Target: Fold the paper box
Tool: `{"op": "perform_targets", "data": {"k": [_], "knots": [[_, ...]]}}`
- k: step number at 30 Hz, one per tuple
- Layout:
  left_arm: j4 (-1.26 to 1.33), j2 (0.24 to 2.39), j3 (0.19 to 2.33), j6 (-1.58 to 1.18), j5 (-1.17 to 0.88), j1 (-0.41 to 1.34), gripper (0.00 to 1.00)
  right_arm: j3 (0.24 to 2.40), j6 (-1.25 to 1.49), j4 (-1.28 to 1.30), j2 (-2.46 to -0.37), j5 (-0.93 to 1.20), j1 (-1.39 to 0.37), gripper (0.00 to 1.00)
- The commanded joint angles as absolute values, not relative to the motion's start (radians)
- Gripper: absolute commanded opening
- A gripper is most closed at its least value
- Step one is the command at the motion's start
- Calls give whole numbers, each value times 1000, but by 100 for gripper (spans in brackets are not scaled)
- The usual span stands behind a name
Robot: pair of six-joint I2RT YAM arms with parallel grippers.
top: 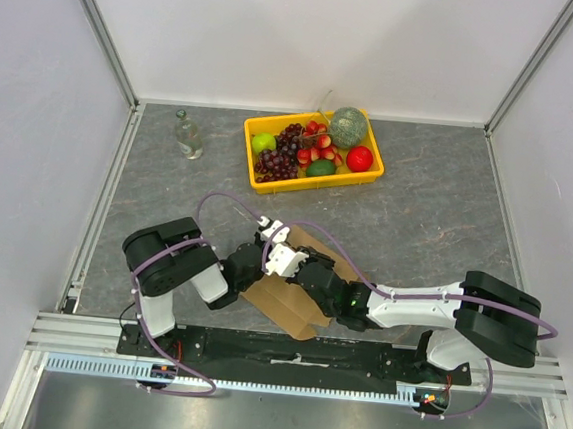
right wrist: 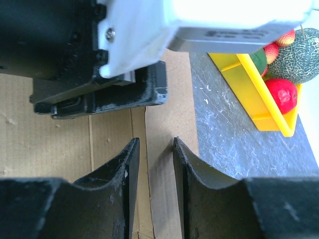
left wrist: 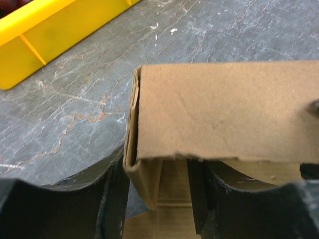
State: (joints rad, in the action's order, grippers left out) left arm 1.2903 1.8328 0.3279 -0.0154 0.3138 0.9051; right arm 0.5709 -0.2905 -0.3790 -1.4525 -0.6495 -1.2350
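Near the front edge of the table, between both arms, I see the paper box lying partly folded. My left gripper has its fingers spread astride the box's folded wall. My right gripper has its fingers narrowly parted astride the box's raised wall. The yellow fruit tray sits well behind.

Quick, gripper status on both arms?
Left gripper: open, fingers straddling a raised wall of the paper box.
Right gripper: slightly open, the box's raised wall between its fingers.
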Motion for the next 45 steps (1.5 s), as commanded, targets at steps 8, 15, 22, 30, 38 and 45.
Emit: {"op": "perform_targets", "data": {"k": [8, 15, 22, 30, 38, 45], "knots": [[1664, 1703, 187, -127, 313, 914, 59, 597, -241, -361, -1434, -611, -1239, 40], [1664, 1583, 45, -244, 311, 917, 63, 594, -229, -351, -1416, -609, -1241, 42], [1664, 1476, -38, -299, 314, 969, 63, 592, -216, -348, -1393, -588, -1239, 43], [1606, 1436, -38, -295, 342, 974, 63, 609, -219, -331, -1381, -546, -1239, 45], [1664, 1575, 32, -180, 463, 973, 61, 614, -213, -334, -1391, -541, -1239, 44], [1664, 1644, 100, -166, 419, 971, 69, 611, -207, -334, -1390, -549, -1238, 44]]}}
